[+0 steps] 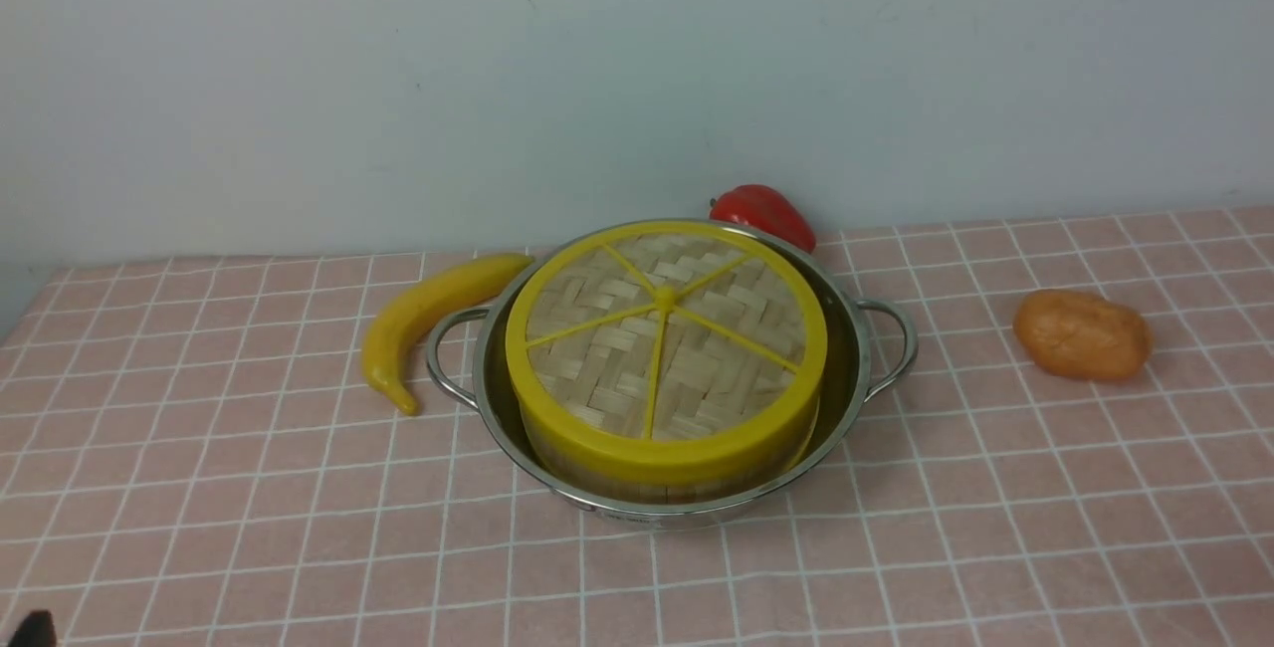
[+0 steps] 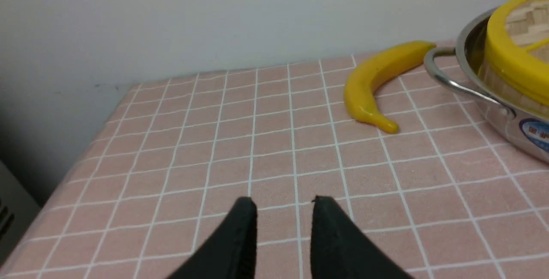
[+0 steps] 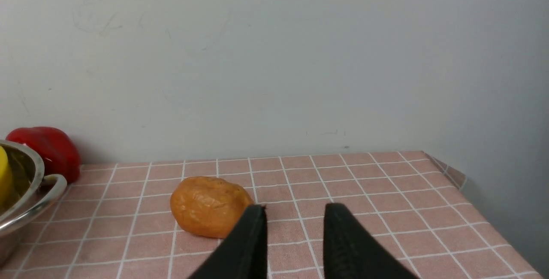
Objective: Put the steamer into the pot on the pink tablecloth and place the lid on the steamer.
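Note:
The shiny steel pot point(image 1: 848, 368) stands mid-table on the pink tablecloth point(image 1: 199, 488). Inside it sits the bamboo steamer point(image 1: 637, 490), of which only the side wall shows. The woven lid point(image 1: 665, 328) with yellow rim and spokes lies on top of it and hides its contents. In the left wrist view my left gripper point(image 2: 285, 201) hovers open over bare cloth, with the pot point(image 2: 527, 133) and lid point(image 2: 510, 64) off to one side. My right gripper point(image 3: 297, 207) is open too, with nothing between its fingers, and the pot's rim point(image 3: 25, 210) is at the frame edge.
A yellow banana point(image 1: 428, 314) lies just left of the pot's handle. A red pepper point(image 1: 764, 212) sits behind the pot by the wall. An orange lump point(image 1: 1082, 333) lies to the right, close to my right gripper. The table's edges show in both wrist views.

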